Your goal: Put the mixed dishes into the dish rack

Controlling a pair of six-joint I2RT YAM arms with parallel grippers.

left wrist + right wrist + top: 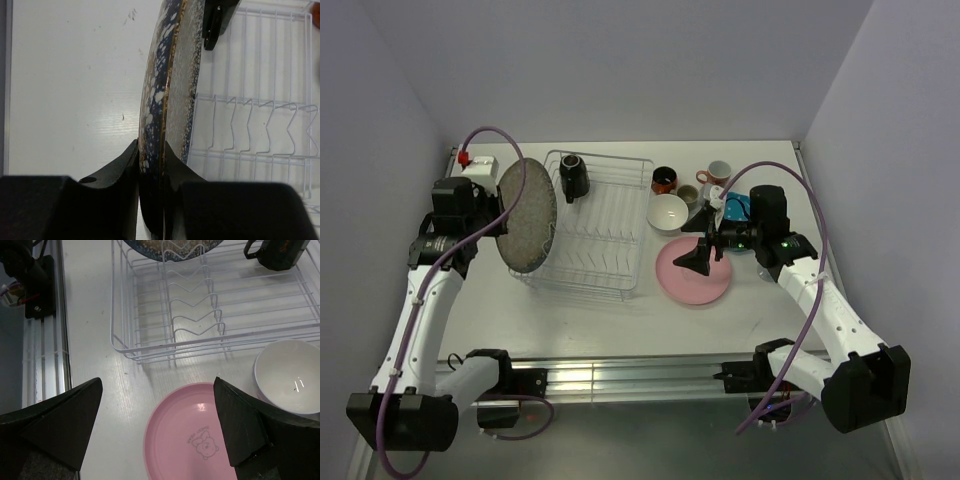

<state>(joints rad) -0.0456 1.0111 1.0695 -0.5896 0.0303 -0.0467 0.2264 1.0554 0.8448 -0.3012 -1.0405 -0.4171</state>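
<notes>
Left gripper (151,152) pinching grey speckled plate (175,90) at dish rack (605,230) left edge; miss slot, you'll chip it. Right gripper (158,390) wide open, empty.

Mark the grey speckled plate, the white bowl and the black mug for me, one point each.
grey speckled plate (527,215): top external view, centre of its speckled face.
white bowl (287,372): right wrist view, inner bottom of the bowl.
black mug (574,178): top external view, middle of its dark body.

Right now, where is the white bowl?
In the top view, the white bowl stands just right of the dish rack, with the pink plate in front and a dark mug behind.
</notes>
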